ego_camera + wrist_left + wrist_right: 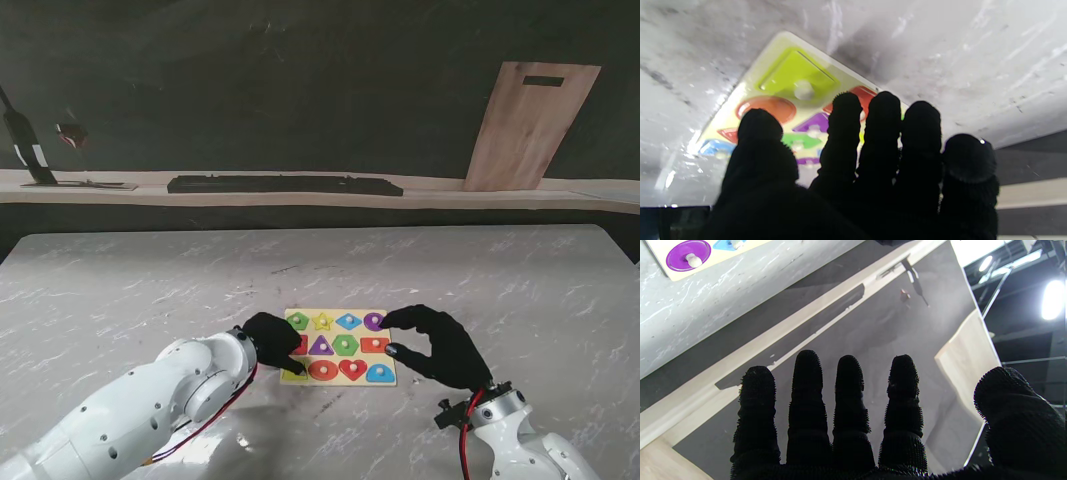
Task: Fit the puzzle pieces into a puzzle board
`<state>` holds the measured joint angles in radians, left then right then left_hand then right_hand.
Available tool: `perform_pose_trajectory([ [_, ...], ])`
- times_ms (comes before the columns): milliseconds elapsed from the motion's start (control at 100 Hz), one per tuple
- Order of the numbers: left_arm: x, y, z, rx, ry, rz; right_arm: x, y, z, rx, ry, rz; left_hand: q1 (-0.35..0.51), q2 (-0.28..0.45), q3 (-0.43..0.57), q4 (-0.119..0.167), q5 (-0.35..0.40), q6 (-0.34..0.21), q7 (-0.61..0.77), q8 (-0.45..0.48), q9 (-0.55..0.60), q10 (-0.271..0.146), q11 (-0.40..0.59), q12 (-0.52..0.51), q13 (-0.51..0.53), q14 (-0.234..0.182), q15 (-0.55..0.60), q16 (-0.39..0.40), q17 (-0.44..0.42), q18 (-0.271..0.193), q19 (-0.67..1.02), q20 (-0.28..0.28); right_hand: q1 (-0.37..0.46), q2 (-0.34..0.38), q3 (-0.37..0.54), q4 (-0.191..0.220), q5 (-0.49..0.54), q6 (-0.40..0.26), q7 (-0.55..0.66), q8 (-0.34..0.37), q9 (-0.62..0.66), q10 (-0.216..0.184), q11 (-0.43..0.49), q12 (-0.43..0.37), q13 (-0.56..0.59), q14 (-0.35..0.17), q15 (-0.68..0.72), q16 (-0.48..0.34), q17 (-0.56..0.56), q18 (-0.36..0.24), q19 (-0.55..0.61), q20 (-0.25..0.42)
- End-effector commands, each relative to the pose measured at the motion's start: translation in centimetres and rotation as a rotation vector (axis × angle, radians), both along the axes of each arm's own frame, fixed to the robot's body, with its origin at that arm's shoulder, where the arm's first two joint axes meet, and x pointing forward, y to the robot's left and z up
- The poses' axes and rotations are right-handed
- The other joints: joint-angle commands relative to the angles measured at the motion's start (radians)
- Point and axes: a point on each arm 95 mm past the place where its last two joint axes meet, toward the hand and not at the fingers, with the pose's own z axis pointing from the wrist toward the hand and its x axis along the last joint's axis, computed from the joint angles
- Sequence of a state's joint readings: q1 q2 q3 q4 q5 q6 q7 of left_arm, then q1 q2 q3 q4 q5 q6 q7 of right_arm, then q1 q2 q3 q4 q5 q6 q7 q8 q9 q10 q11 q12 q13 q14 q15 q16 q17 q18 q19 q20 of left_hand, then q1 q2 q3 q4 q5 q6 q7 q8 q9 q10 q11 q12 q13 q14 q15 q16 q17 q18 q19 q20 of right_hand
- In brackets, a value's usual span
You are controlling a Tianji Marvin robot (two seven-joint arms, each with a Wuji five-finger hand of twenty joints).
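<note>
The yellow puzzle board (336,312) lies flat near the table's front middle, with coloured knobbed pieces seated in it, among them a purple circle (373,321) and a red heart (352,370). My left hand (272,340), in a black glove, rests over the board's left column with curled fingers (883,113) and holds nothing. The left wrist view shows a lime square piece (796,75) and an orange-red circle (768,106) in the board (786,39). My right hand (435,345) hovers open at the board's right edge, fingers (806,373) spread; the purple circle (688,255) shows there.
Grey marble table (150,290) all around the board. Beyond its far edge runs a pale ledge with a long black bar (285,185) and a wooden board (525,125) leaning at the far right. A dark stand (25,145) is at the far left.
</note>
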<state>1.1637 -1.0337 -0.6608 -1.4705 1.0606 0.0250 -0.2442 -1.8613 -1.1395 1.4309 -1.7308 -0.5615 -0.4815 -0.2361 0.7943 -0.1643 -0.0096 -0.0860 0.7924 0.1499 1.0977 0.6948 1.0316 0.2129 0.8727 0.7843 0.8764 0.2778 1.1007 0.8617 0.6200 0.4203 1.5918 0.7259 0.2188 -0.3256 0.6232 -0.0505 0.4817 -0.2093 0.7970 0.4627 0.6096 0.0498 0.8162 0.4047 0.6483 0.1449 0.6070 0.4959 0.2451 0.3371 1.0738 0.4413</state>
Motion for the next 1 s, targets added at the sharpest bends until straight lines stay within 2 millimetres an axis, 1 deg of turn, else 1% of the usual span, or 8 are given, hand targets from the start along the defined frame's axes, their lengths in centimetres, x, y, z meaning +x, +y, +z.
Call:
perform_pose_trajectory([
  [0, -0.3, 0.2, 0.3, -0.028, -0.019, 0.009, -0.2, 0.3, -0.1, 0.006, 0.002, 0.01, -0.019, 0.04, -0.028, 0.018, 0.004, 0.011, -0.015, 0.014, -0.024, 0.029, -0.008, -0.014, -0.028, 0.016, -0.019, -0.01, -0.024, -0.012, -0.009, 0.001, 0.002, 0.029, -0.018, 0.012, 0.007, -0.011, 0.017, 0.003, 0.037, -0.027, 0.006, 0.005, -0.004, -0.022, 0.007, 0.008, -0.005, -0.015, 0.017, 0.007],
  [70, -0.4, 0.5, 0.7, -0.088, -0.045, 0.04, -0.2, 0.3, -0.1, 0.006, 0.003, 0.012, -0.02, 0.042, -0.027, 0.018, -0.008, 0.024, -0.064, -0.004, -0.048, 0.046, -0.04, -0.027, -0.057, 0.034, -0.047, -0.011, -0.056, 0.001, -0.04, 0.004, 0.002, 0.029, -0.018, 0.012, 0.007, -0.011, 0.017, 0.003, 0.035, -0.025, 0.005, 0.005, -0.005, -0.022, 0.007, 0.008, -0.005, -0.015, 0.018, 0.007],
  [260, -1.1, 1.6, 1.7, -0.298, -0.132, 0.108, -0.3, 0.4, -0.1, 0.01, 0.004, 0.015, -0.023, 0.034, -0.027, 0.019, -0.108, 0.053, -0.298, -0.126, -0.205, 0.088, -0.198, -0.111, -0.213, 0.076, -0.203, -0.035, -0.232, 0.026, -0.197, 0.013, 0.002, 0.028, -0.018, 0.012, 0.007, -0.005, 0.017, 0.003, 0.034, -0.02, 0.006, 0.006, -0.005, -0.02, 0.007, 0.008, -0.006, -0.015, 0.017, 0.007],
  [430, -1.9, 2.5, 2.5, -0.498, -0.19, 0.145, -0.3, 0.4, -0.1, 0.015, 0.005, 0.019, -0.031, 0.013, -0.025, 0.02, -0.198, 0.064, -0.484, -0.214, -0.364, 0.089, -0.352, -0.217, -0.343, 0.065, -0.377, -0.103, -0.386, 0.019, -0.306, -0.006, -0.001, 0.027, -0.018, 0.012, -0.006, 0.004, 0.013, 0.001, 0.03, -0.017, 0.006, 0.006, -0.004, -0.019, 0.008, 0.008, -0.005, -0.016, 0.017, 0.007],
  [530, -2.5, 3.0, 3.0, -0.608, -0.187, 0.175, -0.4, 0.4, -0.1, 0.018, 0.005, 0.021, -0.034, 0.0, -0.022, 0.023, -0.242, 0.077, -0.586, -0.263, -0.445, 0.088, -0.429, -0.279, -0.412, 0.062, -0.473, -0.155, -0.453, 0.019, -0.394, -0.053, -0.004, 0.023, -0.017, 0.012, -0.015, 0.008, 0.011, 0.001, 0.028, -0.016, 0.007, 0.006, -0.003, -0.02, 0.008, 0.008, -0.005, -0.016, 0.017, 0.007],
  [650, -3.2, 3.9, 3.5, -0.75, -0.122, 0.185, -0.4, 0.4, 0.0, 0.021, 0.006, 0.025, -0.029, -0.006, -0.018, 0.028, -0.286, 0.067, -0.679, -0.302, -0.536, 0.068, -0.518, -0.345, -0.49, 0.032, -0.611, -0.24, -0.516, -0.022, -0.572, -0.171, -0.009, 0.019, -0.014, 0.011, -0.023, 0.012, 0.011, 0.0, 0.024, -0.016, 0.006, 0.006, -0.005, -0.021, 0.006, 0.007, -0.005, -0.016, 0.017, 0.007],
  [730, -3.7, 4.3, 4.0, -0.86, -0.057, 0.195, -0.5, 0.4, -0.1, 0.021, 0.007, 0.027, -0.022, -0.02, -0.016, 0.031, -0.29, 0.064, -0.723, -0.319, -0.563, 0.062, -0.561, -0.374, -0.524, 0.022, -0.685, -0.286, -0.541, -0.039, -0.661, -0.228, -0.013, 0.004, -0.012, 0.011, -0.049, 0.021, 0.002, -0.003, 0.009, -0.016, 0.001, 0.005, -0.008, -0.025, 0.004, 0.007, -0.008, -0.016, 0.015, 0.007],
  [990, -5.2, 5.5, 5.1, -1.042, 0.022, 0.176, -0.4, 0.0, -0.1, 0.002, -0.005, 0.025, -0.033, -0.061, -0.013, 0.034, -0.297, 0.048, -0.795, -0.339, -0.581, 0.051, -0.606, -0.403, -0.539, 0.002, -0.759, -0.337, -0.557, -0.054, -0.748, -0.276, -0.065, -0.141, 0.092, 0.002, -0.182, 0.069, -0.003, -0.007, -0.076, -0.018, 0.001, 0.004, -0.026, -0.043, -0.035, -0.006, -0.011, -0.035, -0.003, 0.002],
])
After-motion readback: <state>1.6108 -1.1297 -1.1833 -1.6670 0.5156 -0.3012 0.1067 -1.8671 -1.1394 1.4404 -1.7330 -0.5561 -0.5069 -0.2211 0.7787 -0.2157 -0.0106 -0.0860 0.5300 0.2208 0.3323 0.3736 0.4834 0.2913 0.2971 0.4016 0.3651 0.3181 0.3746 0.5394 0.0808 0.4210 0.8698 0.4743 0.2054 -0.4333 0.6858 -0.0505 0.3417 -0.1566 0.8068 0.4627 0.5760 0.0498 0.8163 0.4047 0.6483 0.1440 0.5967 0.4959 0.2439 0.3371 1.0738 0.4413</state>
